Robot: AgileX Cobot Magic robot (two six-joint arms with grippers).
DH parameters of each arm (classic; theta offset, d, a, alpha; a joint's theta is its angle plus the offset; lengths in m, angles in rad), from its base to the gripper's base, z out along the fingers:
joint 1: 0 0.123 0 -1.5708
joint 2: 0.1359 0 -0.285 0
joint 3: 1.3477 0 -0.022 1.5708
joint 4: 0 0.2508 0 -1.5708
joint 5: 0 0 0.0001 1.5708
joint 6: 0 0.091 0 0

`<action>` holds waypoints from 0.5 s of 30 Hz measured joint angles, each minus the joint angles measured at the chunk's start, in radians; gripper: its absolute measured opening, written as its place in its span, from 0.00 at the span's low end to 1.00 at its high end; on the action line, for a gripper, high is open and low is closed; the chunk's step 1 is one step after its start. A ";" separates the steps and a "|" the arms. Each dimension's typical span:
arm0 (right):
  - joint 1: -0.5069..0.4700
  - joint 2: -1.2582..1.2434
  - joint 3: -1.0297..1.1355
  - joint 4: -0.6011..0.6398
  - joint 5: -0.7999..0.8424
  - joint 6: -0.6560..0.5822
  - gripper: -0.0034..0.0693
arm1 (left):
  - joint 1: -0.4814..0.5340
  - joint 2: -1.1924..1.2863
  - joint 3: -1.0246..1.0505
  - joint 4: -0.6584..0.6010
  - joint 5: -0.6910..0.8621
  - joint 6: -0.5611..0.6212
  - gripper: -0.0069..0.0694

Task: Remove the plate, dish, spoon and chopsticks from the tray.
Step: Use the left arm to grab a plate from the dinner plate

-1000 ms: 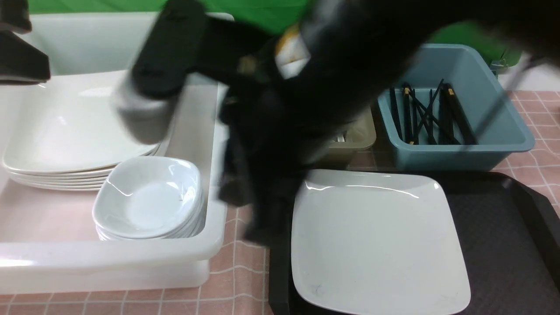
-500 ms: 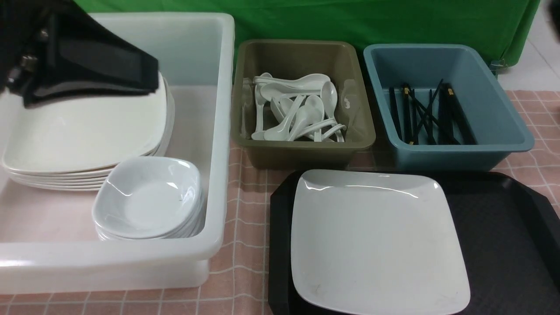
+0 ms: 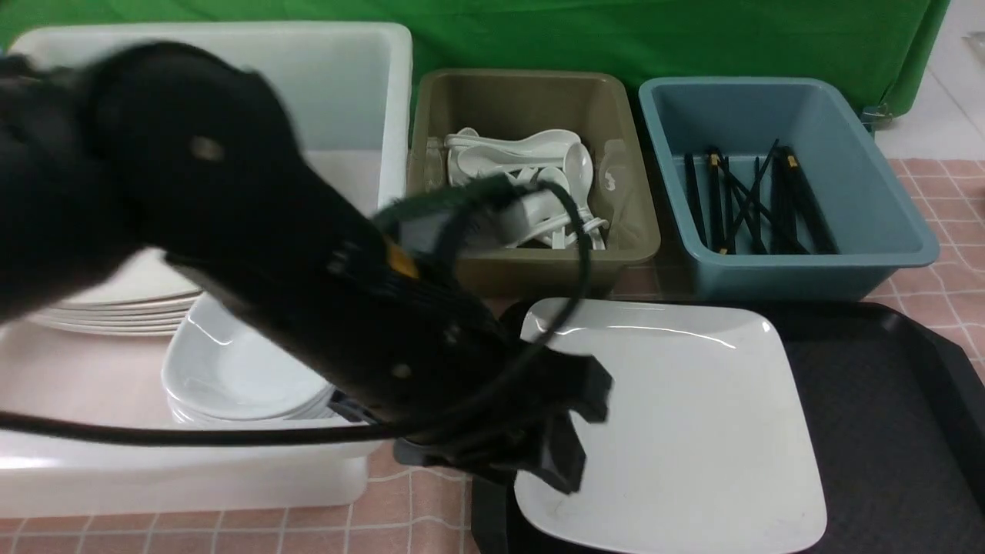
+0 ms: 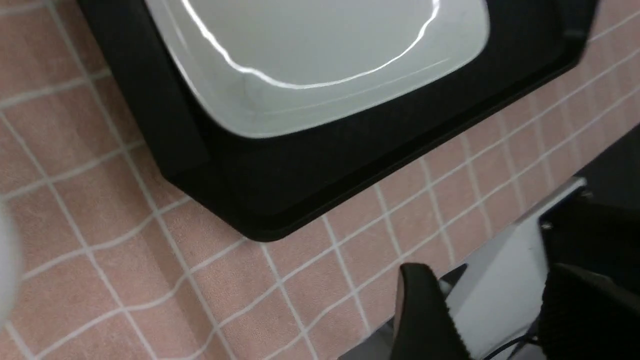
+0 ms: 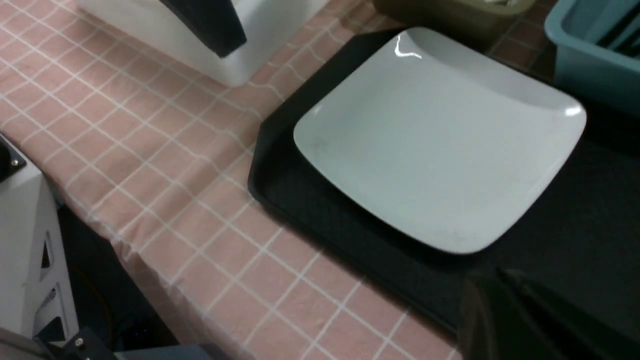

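Observation:
A large white square plate (image 3: 669,415) lies alone on the black tray (image 3: 885,431). My left gripper (image 3: 581,427) hangs open over the plate's near left edge, with nothing between its fingers. In the left wrist view the gripper (image 4: 500,305) sits back from the tray (image 4: 280,180) corner and plate (image 4: 310,40). Stacked dishes (image 3: 231,369) sit in the white tub, spoons (image 3: 539,154) in the olive tub, chopsticks (image 3: 739,200) in the blue tub. My right gripper (image 5: 492,277) is shut and empty above the tray's (image 5: 320,210) near rim, by the plate (image 5: 440,135); the front view does not show it.
The white tub (image 3: 385,431) stands left of the tray and also holds a stack of plates (image 3: 115,308). An olive tub (image 3: 539,265) and a blue tub (image 3: 808,269) stand behind the tray. My left arm and its cable cross over the white tub's front corner.
My left arm has swung from the far left over the white tub down to the plate's near left edge. Its jaws have opened. The right arm left the front view a second ago.

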 joint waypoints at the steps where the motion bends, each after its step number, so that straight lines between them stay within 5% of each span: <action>1: 0.000 -0.017 0.017 0.000 0.000 0.001 0.09 | -0.012 0.041 -0.012 0.005 0.002 -0.006 0.55; 15: 0.000 -0.036 0.049 -0.010 -0.001 0.000 0.09 | -0.042 0.305 -0.059 0.133 0.002 -0.107 0.59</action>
